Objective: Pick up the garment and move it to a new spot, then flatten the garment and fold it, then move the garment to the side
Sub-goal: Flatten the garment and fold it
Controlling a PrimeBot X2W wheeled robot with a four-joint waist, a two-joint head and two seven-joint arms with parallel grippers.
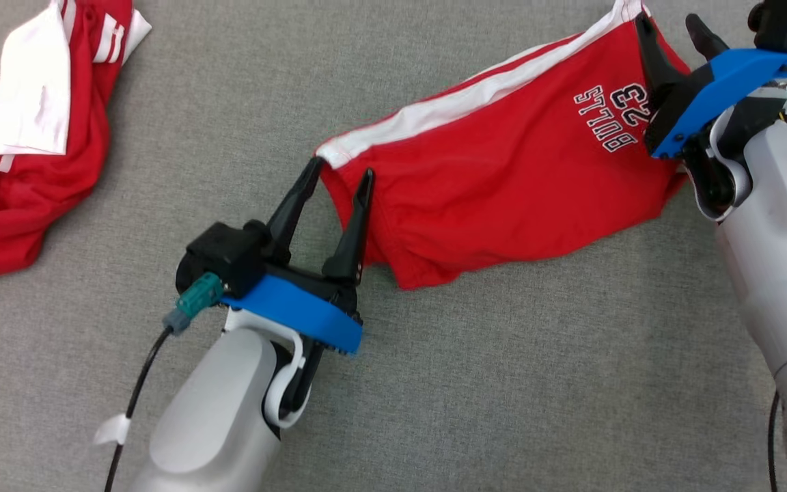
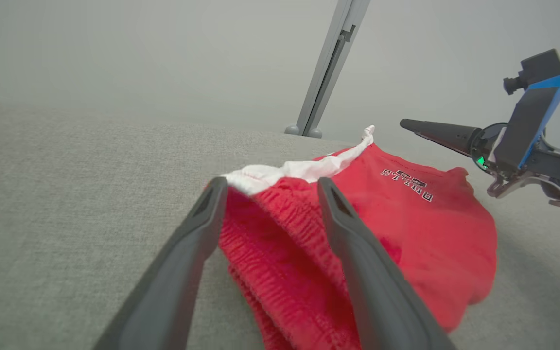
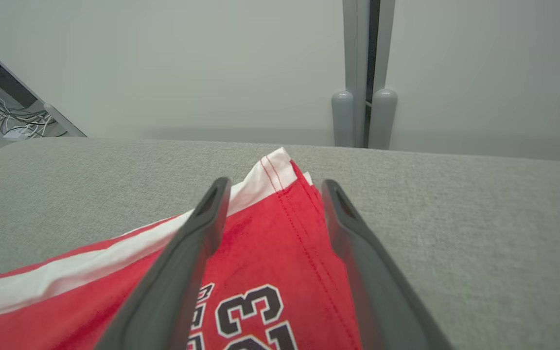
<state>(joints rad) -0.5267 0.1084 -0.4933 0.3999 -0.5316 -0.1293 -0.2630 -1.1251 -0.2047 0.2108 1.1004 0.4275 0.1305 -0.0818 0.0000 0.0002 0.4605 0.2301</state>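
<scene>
At the far left of the head view a heap of red and white clothing lies crumpled on the grey cloth-covered surface, well apart from the work. Right of it, near the middle, the left gripper reaches up from the lower edge with its two dark fingers spread. They straddle the gathered waistband corner of the red shorts without pinching it: one finger is in the air outside the corner, above the bare cloth surface, and the other is over the red fabric. The shorts lie stretched out on the surface, running from this corner up and to the right, with a white side stripe along their upper edge. The lower edge is rumpled and partly folded under. Toward the right end sits a black and white print reading BULLS 23, upside down from the head. At the far right the right gripper hangs over the hem end of the shorts with its jaws also parted. Its wrist view shows the stitched hem corner between the two fingers, gripped by neither. Beyond the surface stands a grey post, with cables in the left background.
</scene>
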